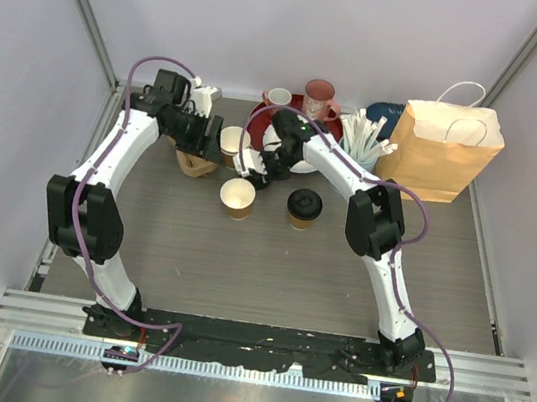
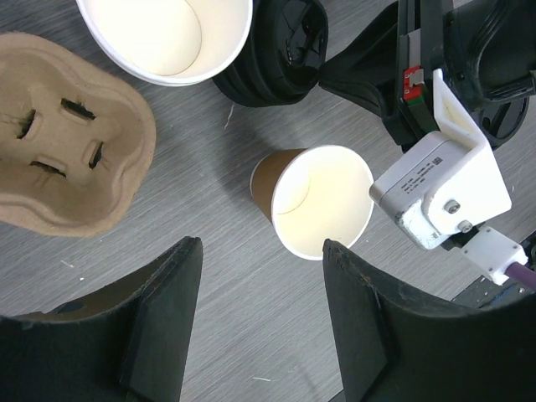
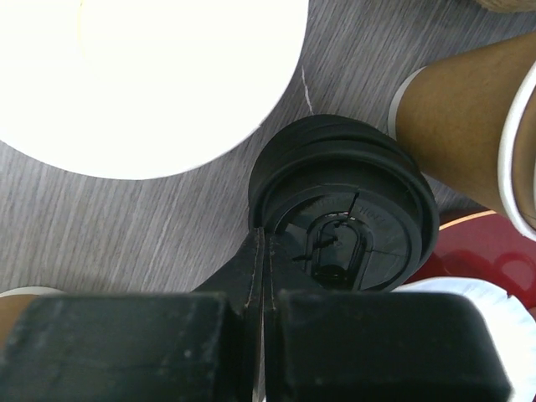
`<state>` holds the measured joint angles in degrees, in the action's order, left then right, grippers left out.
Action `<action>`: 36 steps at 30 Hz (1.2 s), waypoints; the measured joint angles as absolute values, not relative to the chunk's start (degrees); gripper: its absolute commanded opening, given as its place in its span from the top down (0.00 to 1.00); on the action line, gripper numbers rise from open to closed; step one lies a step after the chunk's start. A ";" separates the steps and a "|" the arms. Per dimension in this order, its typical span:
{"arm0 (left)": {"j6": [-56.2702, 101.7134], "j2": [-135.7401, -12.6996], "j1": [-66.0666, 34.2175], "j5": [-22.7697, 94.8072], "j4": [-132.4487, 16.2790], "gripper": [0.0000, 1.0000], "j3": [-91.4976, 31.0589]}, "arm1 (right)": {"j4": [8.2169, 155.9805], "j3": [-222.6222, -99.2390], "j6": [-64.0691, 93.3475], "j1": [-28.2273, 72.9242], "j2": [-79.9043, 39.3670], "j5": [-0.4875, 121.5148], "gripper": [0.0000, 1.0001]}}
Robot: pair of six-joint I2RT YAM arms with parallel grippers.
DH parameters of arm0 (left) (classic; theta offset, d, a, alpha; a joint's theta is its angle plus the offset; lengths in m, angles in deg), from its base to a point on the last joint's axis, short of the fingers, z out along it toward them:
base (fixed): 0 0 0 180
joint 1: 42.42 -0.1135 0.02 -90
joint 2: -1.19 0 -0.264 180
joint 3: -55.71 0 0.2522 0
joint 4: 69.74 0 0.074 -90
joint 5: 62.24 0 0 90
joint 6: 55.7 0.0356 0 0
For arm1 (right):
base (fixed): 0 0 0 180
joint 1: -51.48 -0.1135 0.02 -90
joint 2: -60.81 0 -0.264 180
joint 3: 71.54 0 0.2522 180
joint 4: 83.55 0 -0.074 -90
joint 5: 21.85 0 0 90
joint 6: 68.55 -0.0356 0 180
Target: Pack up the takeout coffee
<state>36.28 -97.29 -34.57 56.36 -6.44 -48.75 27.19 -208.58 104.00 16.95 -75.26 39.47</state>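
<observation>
Right end effector [image 3: 261,251]: closed, pinching the rim of a stack of round black plastic lids [image 3: 360,193] on the grey counter [image 3: 167,218]. Left end effector [image 2: 260,251]: open above an unlidded tan paper cup [image 2: 322,201]. Hazard: thin edge grip may slip, or nested lids lift together.

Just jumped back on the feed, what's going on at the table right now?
The right hand is shut on the rim of the top black lid of a small stack, apparently pinching it. The left hand is open and holds nothing; it hangs over an unlidded cup beside the cardboard carrier, whose visible slots are empty. One lidded cup stands mid-table, and the paper bag stands at the far right.
</observation>
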 measured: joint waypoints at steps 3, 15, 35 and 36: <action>36.30 -97.29 -34.57 56.38 -6.44 0.37 -48.75 | 27.10 -207.62 103.34 16.95 -74.34 39.58 0.99; 36.30 -97.29 -34.57 56.51 -6.42 0.37 -48.75 | 36.06 -200.78 86.01 18.42 -67.48 38.40 0.61; 36.30 -97.29 -34.57 56.58 -6.40 0.37 -48.75 | 60.08 -190.50 22.71 18.79 -65.38 62.79 0.52; 36.30 -97.29 -34.57 56.58 -6.40 0.37 -48.75 | 60.10 -190.50 21.84 18.68 -65.38 62.85 0.54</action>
<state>36.30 -97.29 -34.57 56.58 -6.40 -48.75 60.10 -190.50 21.84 18.68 -65.38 62.85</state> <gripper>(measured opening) 0.631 0.499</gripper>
